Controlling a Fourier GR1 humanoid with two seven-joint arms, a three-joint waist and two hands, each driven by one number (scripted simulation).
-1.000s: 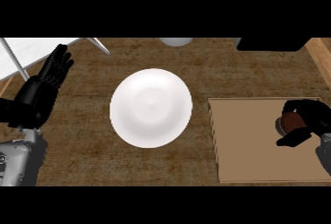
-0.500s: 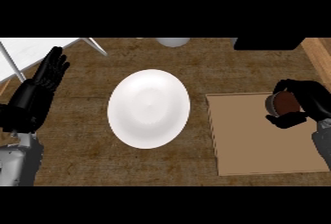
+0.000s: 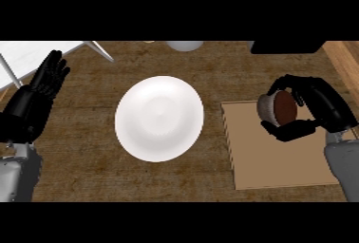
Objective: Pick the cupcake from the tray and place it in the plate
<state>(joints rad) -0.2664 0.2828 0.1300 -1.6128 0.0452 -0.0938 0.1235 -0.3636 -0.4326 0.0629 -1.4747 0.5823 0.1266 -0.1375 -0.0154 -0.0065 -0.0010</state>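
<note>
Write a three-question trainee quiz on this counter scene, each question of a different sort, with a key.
1. Multiple choice: what does the right hand hold? A) the cupcake B) a spoon C) nothing
2. True or false: the cupcake lies on the plate.
3. Fill in: the left hand rests open, fingers up, near the view's ____ edge.

Key: 1 A; 2 false, the right hand's fingers curl round it, well apart from the plate; 3 left.
</note>
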